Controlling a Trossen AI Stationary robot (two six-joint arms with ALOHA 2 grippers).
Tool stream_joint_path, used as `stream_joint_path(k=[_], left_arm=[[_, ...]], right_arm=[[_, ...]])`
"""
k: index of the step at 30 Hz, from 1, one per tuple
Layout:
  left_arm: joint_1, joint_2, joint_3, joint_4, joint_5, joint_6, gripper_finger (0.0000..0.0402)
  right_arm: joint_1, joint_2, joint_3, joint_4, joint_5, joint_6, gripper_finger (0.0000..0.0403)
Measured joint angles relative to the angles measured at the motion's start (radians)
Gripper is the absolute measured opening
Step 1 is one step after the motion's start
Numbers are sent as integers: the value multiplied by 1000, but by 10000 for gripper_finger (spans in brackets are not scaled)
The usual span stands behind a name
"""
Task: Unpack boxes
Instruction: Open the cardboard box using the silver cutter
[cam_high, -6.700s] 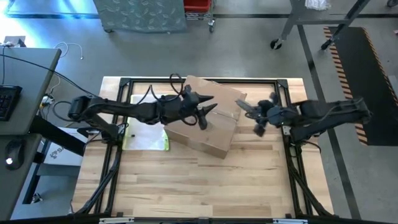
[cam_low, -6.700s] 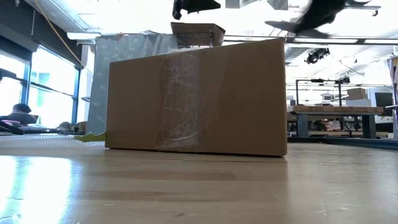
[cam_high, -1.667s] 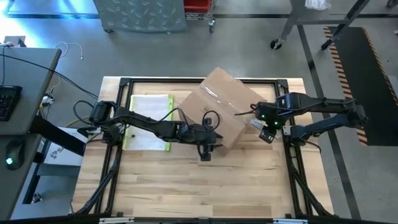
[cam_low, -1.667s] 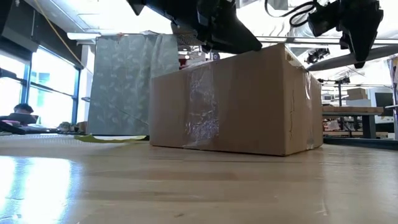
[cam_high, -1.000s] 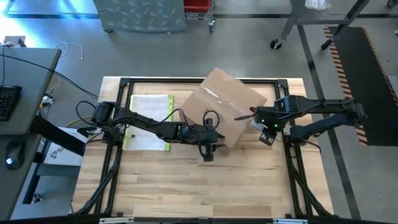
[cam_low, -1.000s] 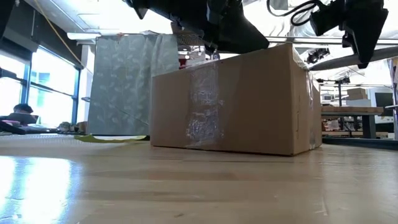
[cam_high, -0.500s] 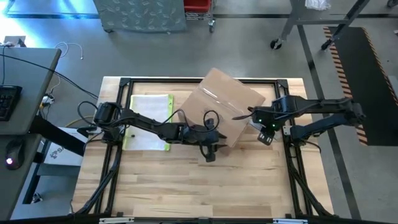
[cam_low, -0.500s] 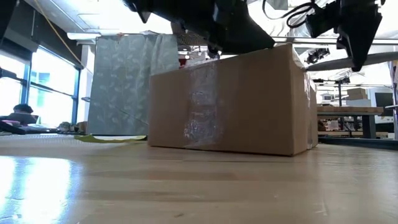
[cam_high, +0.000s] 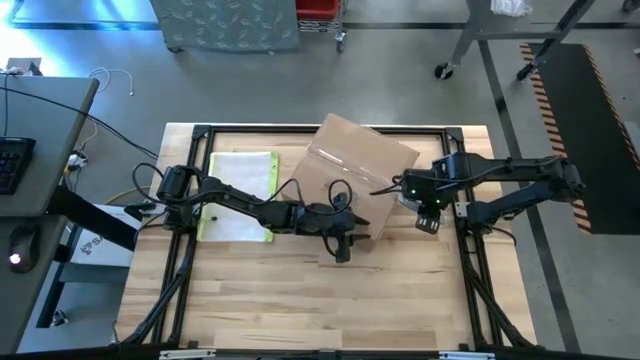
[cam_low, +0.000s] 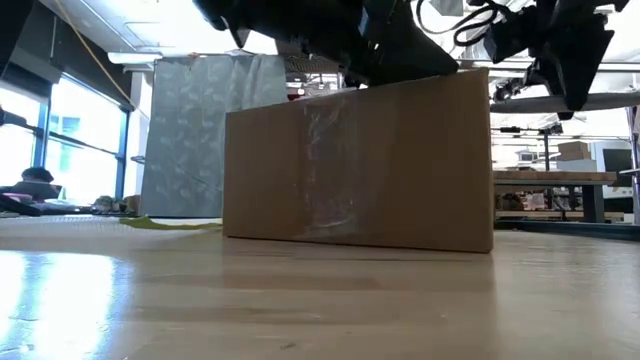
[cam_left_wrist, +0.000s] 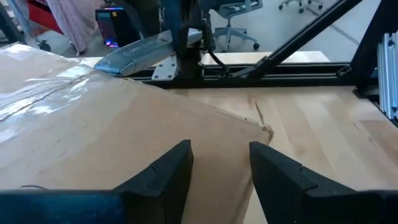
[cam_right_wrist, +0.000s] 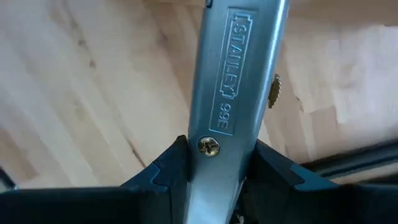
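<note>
The box (cam_high: 355, 175), a brown taped carton, stands on its bottom in the middle of the table and fills the middle of the low view (cam_low: 355, 165). My left gripper (cam_high: 345, 238) (cam_left_wrist: 221, 155) is open, its fingers spread on the box's top by the near corner. My right gripper (cam_high: 425, 200) (cam_right_wrist: 214, 155) hovers off the box's right side, shut on a silver utility knife (cam_right_wrist: 233, 87) that also shows in the left wrist view (cam_left_wrist: 146, 50). My left gripper lays both spread fingers (cam_left_wrist: 168, 171) on the box's top panel (cam_left_wrist: 217, 134), close to its near corner. It reaches in from the table's left, slanting slightly down. The box stays flat on the table. My right gripper pinches the knife's handle (cam_right_wrist: 214, 146) between its two fingers, one on each narrow edge, the flat lettered side facing the wrist camera. The knife is lifted clear, beside and above the box's right edge.
A flat clear sleeve with a yellow edge (cam_high: 240, 190) lies left of the box. Black frame rails (cam_high: 330, 129) run round the table. Bare wood lies toward the near edge (cam_high: 330, 300).
The box has turned about on the table under my left gripper: its far corner swung left and its right end face swung out of the low view, so one long side now faces that camera. My left gripper crept toward the right with it.
</note>
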Motion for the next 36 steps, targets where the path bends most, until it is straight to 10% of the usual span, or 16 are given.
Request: stream_joint_path(k=[36], left_arm=[[77,-17,-2,-6,-155,-40,145]], right_arm=[[17,-59,0,-77,-259,-23,112]])
